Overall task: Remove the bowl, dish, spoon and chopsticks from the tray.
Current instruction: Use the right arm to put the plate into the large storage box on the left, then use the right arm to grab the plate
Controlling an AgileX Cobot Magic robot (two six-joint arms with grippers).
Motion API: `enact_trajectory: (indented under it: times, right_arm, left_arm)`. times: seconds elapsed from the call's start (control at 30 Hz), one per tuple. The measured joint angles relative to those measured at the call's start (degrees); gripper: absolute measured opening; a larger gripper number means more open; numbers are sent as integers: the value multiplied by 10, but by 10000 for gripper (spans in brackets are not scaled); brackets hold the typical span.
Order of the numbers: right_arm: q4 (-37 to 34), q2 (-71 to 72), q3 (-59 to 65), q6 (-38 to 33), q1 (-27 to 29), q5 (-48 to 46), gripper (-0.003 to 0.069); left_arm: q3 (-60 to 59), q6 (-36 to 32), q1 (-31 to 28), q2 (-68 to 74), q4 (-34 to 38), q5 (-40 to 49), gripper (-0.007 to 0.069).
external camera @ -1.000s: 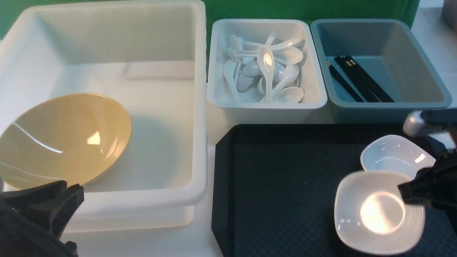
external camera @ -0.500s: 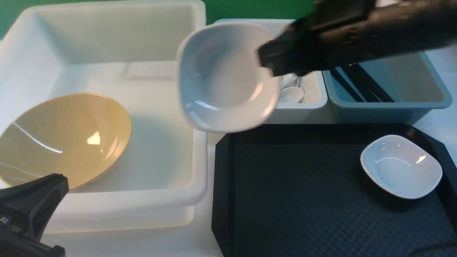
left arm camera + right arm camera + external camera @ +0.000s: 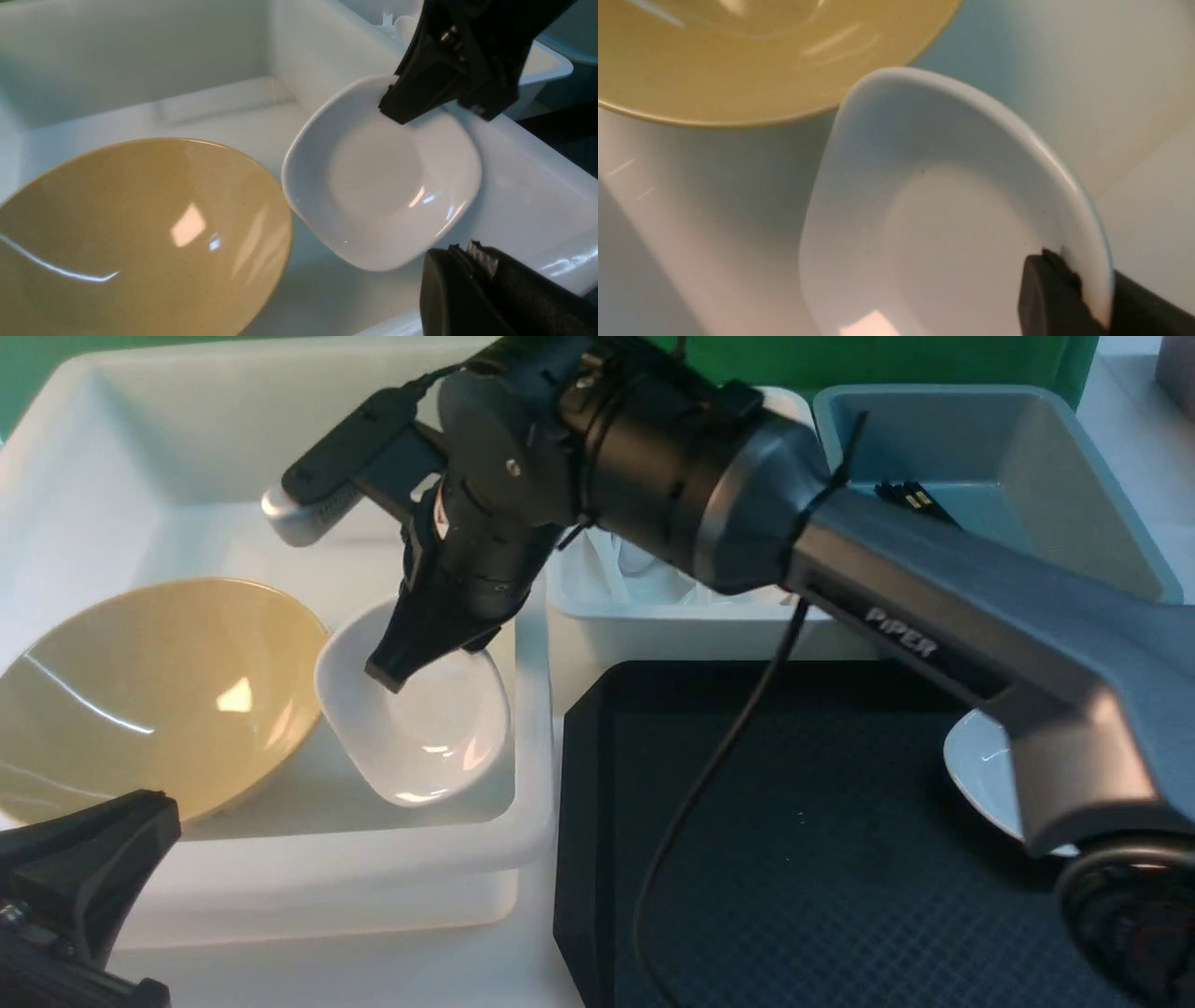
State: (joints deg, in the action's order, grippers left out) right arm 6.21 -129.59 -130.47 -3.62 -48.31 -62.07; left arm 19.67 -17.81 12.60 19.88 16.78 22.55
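From the robot's own side, the scene is seen looking forward and down: white tub (image 3: 327, 887) on the left, tray (image 3: 840, 877) on the right. By both wrist views, the tub is looked into from very near. The bowl (image 3: 140, 700) and white dish (image 3: 429, 737) are shared by all three views.

You have the tub (image 3: 523, 821) at 9 o'clock, the bowl (image 3: 140, 700) inside, a dish (image 3: 429, 747) at the bowl's 3 o'clock. The tray (image 3: 794, 859) lies at 4 o'clock, a second dish (image 3: 976, 770) on its 3 o'clock edge; chopsticks (image 3: 910, 497) lie in the bin (image 3: 1102, 504) at 1 o'clock.
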Motion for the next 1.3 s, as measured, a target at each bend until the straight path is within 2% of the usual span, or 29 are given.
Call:
enact_trajectory:
  times: [0.27,0.4,0.43,0.5,0.53,0.6,0.67,0.7,0.77,0.87,0.93,0.97,1.07,1.2,1.23,1.27,1.3]
  right_arm:
    - [-7,-32,-42,21,-4,-13,69]
    - [-11,-32,-45,67,-3,-22,94]
    - [-13,-33,-45,71,-3,-23,108]
    - [-18,-33,-45,73,-3,-22,195]
    - [-18,-33,-45,73,-3,-22,195]
    - [-19,-29,-45,78,-3,-25,314]
    - [-19,-23,-45,77,-3,-31,358]
    - [-19,-6,-45,65,-3,-44,405]
    - [-18,36,-41,36,-2,-68,439]
    - [-4,94,-23,16,3,-84,447]
    - [52,189,38,8,30,-88,429]
    - [56,196,44,9,34,-88,426]
    - [90,280,157,26,105,-88,349]
    - [104,330,383,58,224,-65,157]
    - [104,330,383,58,228,-61,157]
    - [102,327,460,64,262,-16,90]
    - [101,320,511,70,284,23,56]
  left_arm:
    - [0,0,0,-2,1,-1,-11]
    - [0,-1,0,-2,1,-1,-11]
    - [0,-1,0,-2,1,-1,-11]
    - [0,-1,0,-2,1,-1,-11]
    - [0,-1,0,-2,1,-1,-11]
    - [0,-1,0,-2,1,4,-11]
    - [0,-1,0,-2,1,10,-11]
    - [0,-1,0,-2,3,20,-11]
    - [0,-1,0,-2,7,33,-11]
    - [0,-1,0,-2,9,37,-11]
    - [0,-1,0,-2,10,36,-11]
    - [0,-1,0,-2,11,36,-11]
    - [0,-1,0,-2,13,33,-11]
    - [0,-1,0,-2,21,28,-11]
    - [0,-1,0,-2,21,28,-11]
    - [0,-1,0,-2,23,24,-11]
    - [0,-1,0,-2,23,21,-11]
